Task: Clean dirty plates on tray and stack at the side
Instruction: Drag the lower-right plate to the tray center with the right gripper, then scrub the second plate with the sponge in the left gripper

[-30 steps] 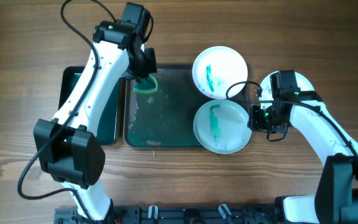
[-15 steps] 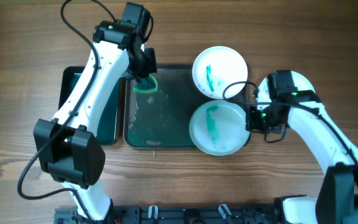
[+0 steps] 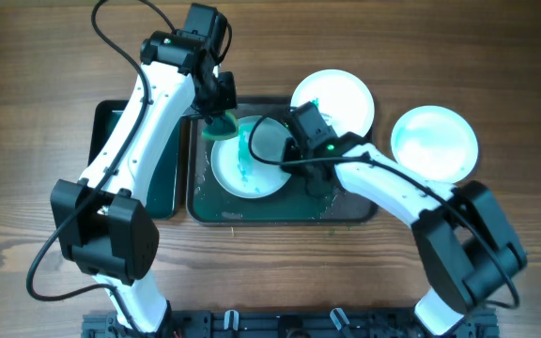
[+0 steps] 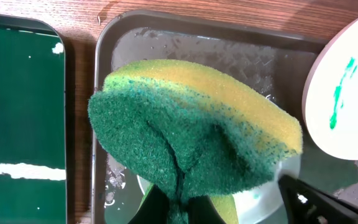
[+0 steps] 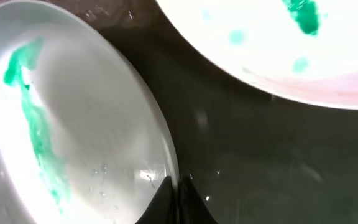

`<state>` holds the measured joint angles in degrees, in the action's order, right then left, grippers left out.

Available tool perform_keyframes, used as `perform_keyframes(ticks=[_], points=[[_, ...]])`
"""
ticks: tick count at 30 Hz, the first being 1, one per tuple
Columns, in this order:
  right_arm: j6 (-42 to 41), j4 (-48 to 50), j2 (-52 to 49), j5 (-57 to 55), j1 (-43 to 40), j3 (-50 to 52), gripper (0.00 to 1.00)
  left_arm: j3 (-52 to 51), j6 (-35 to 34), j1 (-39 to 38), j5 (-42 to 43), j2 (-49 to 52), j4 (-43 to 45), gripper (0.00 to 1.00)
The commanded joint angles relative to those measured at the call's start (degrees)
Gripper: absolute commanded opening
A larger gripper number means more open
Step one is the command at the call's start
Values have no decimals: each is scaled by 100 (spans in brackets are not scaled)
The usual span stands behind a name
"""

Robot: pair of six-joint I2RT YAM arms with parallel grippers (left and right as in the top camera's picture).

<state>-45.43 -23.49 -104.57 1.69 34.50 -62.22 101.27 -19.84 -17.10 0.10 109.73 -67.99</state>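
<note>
A white plate smeared with green [image 3: 242, 161] lies in the left half of the dark tray [image 3: 280, 214]. My right gripper [image 3: 289, 154] is shut on its right rim; the right wrist view shows the jaws [image 5: 178, 194] pinching the rim of this plate [image 5: 73, 137]. My left gripper [image 3: 220, 115] is shut on a green and yellow sponge [image 3: 222, 128] and holds it over the plate's far left edge. In the left wrist view the sponge [image 4: 197, 130] fills the frame above the jaws [image 4: 179, 208]. A second dirty plate [image 3: 333, 105] sits at the tray's far right corner.
A clean white plate [image 3: 435, 143] lies on the wooden table to the right of the tray. A second, green tray [image 3: 111, 160] lies to the left of the dark one, partly under my left arm. Water drops lie on the dark tray's floor [image 5: 278, 155].
My right gripper has dragged the smeared plate from the tray's right end to its left half, under the sponge. The clean plate on the right is now uncovered. The left arm has not moved.
</note>
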Motion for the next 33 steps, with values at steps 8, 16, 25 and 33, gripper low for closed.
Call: perform_keyframes(ticks=[8, 16, 25, 33], points=[[1523, 389, -315, 933, -420, -136, 31, 94, -59, 0, 48, -96, -11, 4], [1773, 686, -662, 1250, -448, -155, 8, 11, -177, -7, 52, -94, -24, 4], [1628, 678, -662, 1235, -448, -155, 4, -1845, -240, -66, 695, -94, 1193, 4], [1633, 682, -662, 1237, -448, -155, 4, -2455, -13, -267, 688, 57, 1823, 4]])
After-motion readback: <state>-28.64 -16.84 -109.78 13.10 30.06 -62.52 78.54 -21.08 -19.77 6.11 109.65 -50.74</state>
